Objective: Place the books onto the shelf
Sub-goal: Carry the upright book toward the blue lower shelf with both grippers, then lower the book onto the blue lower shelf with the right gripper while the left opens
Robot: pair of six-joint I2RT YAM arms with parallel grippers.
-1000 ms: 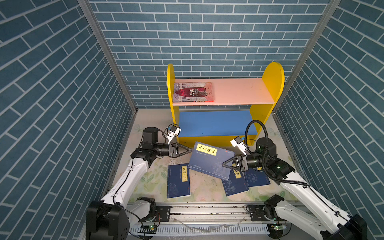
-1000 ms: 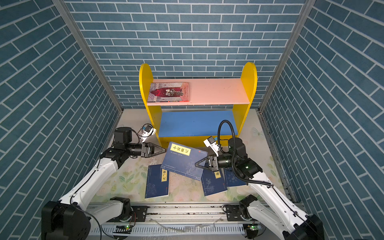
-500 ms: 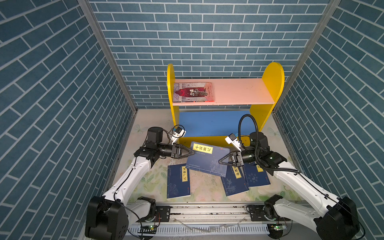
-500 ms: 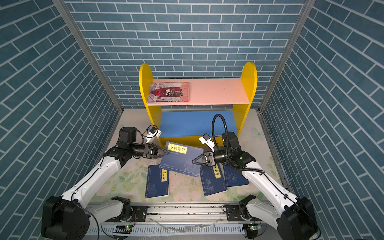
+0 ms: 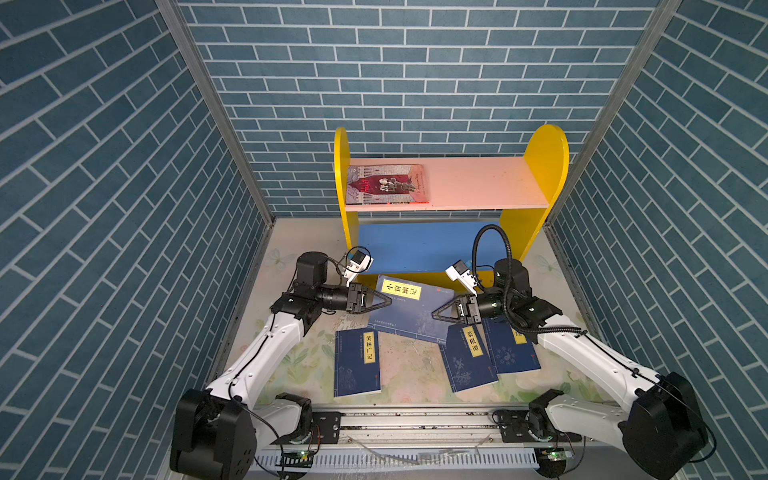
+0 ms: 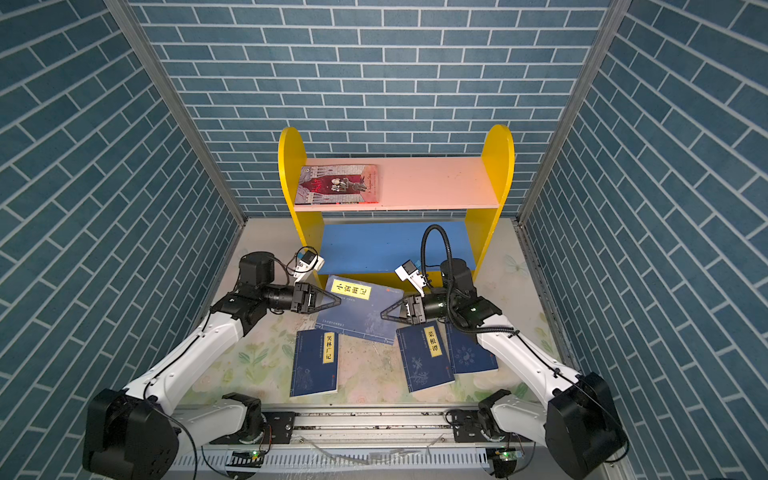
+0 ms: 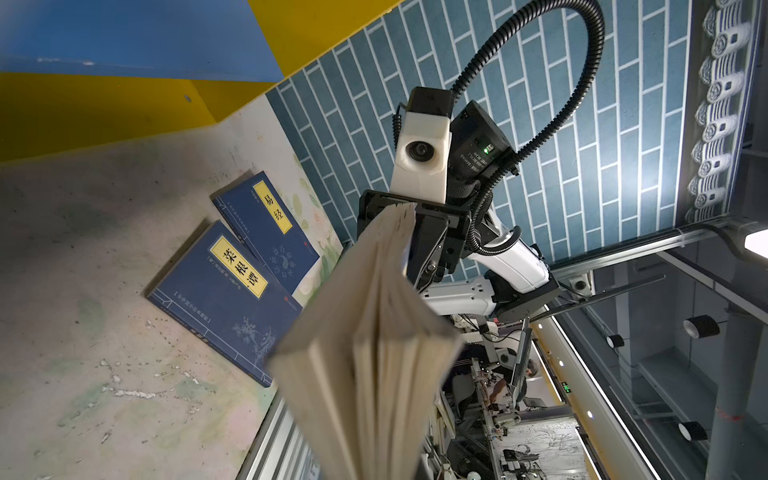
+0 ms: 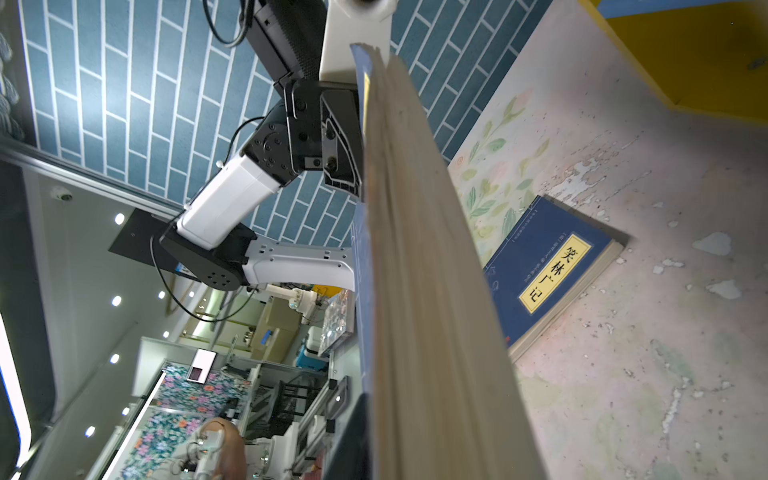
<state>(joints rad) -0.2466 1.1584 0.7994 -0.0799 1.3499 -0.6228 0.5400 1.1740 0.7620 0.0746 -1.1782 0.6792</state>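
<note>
One grey-and-red book (image 5: 388, 185) is shelved at 12 o'clock on the shelf (image 5: 544, 166), one raised navy book (image 5: 409, 309) is pinched by the left gripper (image 5: 388, 302) with the hold of the right gripper (image 5: 434, 314) undetermined, and three tabletop books (image 5: 467, 359) are left unshelved at 6 o'clock.

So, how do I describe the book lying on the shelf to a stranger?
Find the yellow-sided shelf at the back wall, then its pink upper board. The book lies flat at that board's left end, the only grey-and-red cover; the other books are navy with yellow labels.
</note>
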